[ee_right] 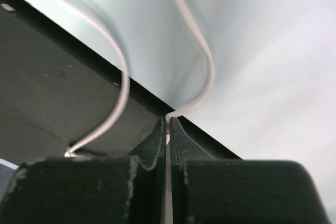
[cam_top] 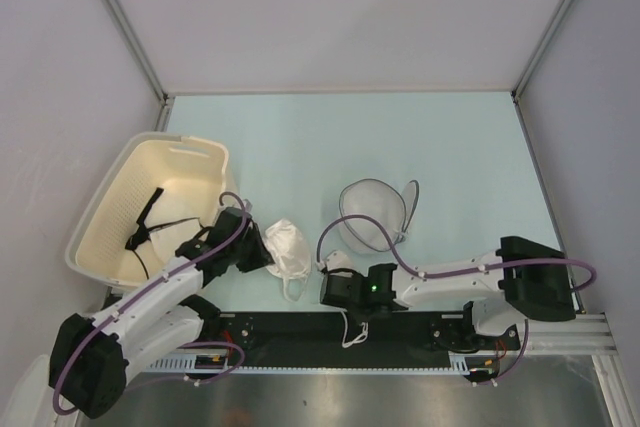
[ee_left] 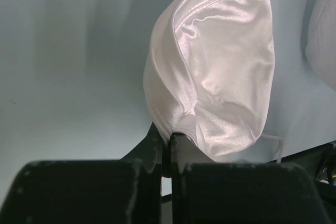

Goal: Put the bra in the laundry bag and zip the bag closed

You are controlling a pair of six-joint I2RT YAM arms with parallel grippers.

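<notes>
Black garment (cam_top: 150, 219) lies inside the cream basket (cam_top: 105, 211)

This looks like a robotics lab test cell: plain grey walls (cam_top: 340, 7) on metal posts (cam_top: 123, 25) enclose a pale blue-green table (cam_top: 460, 147), with a cabled left arm (cam_top: 150, 302) and right arm (cam_top: 450, 272) bolted to a black rail (cam_top: 400, 327) at the bottom edge.

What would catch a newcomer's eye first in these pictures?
The shiny white bra stands out, pinched at its edge by the shut left end effector, near the front centre. Beside it, the right end effector is shut on a thin white strap, with the round mesh laundry bag lying just behind. A cream basket holding a black garment sits far left.
</notes>
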